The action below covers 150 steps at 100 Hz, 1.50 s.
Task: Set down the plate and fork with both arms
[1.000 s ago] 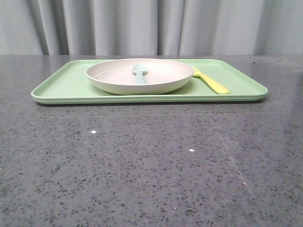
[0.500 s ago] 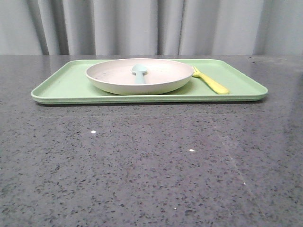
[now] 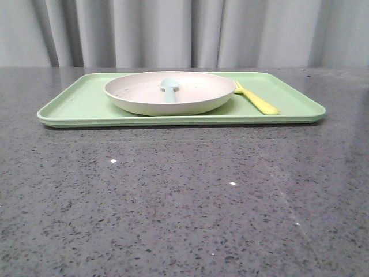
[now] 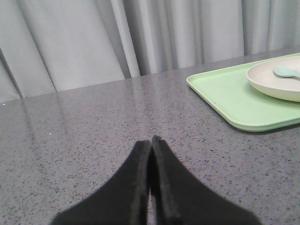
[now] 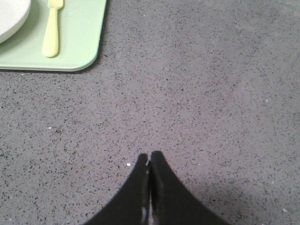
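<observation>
Left gripper (image 4: 150, 140) and right gripper (image 5: 149, 157) hovering over bare grey counter (image 3: 184, 202), jaws pressed together, holding nothing. Judgement: task appearing complete, arms parking; no further grasp needed. Farther back, plate (image 3: 138, 98) sitting on green tray (image 3: 75, 104), blue spoon (image 3: 169, 88) lying inside; fork (image 3: 257, 101) lying just beside plate, robot's right.

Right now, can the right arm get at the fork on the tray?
Probably yes. The fork lies bare on the green tray beside the plate, with nothing over it and only bare table between. The right gripper is shut and empty, so its fingers must open first.
</observation>
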Motion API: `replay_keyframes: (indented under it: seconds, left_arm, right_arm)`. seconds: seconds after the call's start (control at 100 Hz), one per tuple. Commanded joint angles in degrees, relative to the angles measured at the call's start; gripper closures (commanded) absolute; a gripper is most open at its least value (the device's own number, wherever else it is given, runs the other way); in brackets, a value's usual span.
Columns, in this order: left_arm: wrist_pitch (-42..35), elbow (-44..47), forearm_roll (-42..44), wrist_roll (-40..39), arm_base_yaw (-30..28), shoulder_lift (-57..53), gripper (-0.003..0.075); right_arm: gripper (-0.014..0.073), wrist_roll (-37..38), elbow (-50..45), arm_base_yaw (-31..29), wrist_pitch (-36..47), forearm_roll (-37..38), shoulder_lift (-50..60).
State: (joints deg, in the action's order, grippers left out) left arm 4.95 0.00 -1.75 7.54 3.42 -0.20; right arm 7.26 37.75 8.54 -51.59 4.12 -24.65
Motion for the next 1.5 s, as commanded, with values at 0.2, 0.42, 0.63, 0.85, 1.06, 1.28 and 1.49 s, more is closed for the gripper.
replay_keyframes:
  seconds: [0.2,0.42,0.63,0.85,1.06,1.28,1.49]
  left_arm:
    - [-5.0,0.7,-0.1,-0.4,0.5,-1.8,0.0741]
    - [-5.0,0.7,-0.1,-0.4,0.5,-1.8,0.0741]
    - [-5.0,0.7,-0.1,-0.4,0.5,-1.8,0.0741]
    - [-5.0,0.7,-0.1,-0.4,0.5,-1.8,0.0741]
    - [-5.0,0.7,-0.1,-0.4,0.5,-1.8,0.0741]
    - [-5.0,0.7,-0.1,-0.4,0.5,-1.8,0.0741]
    - [-5.0,0.7,-0.1,-0.4,0.5,-1.8,0.0741]
  right_arm:
    - [0.0713,0.0,1.3,-0.3,3.8,1.2,-0.4]
    - [0.0713,-0.1,1.2,-0.3,4.8,2.0,0.2]
    - [0.0713,-0.1,-5.5,-0.3,20.4,2.6,7.1]
    - [0.0713,-0.1,-20.0,-0.3,37.9,3.6,16.9]
    - [0.0713,-0.1,-29.4,-0.3,41.8,3.5,25.2]
    - [0.0713,-0.2,-34.2,-0.4,46.7,2.9,26.6]
    - [0.0713,-2.7,-36.8,-0.4,52.1,1.8,26.6]
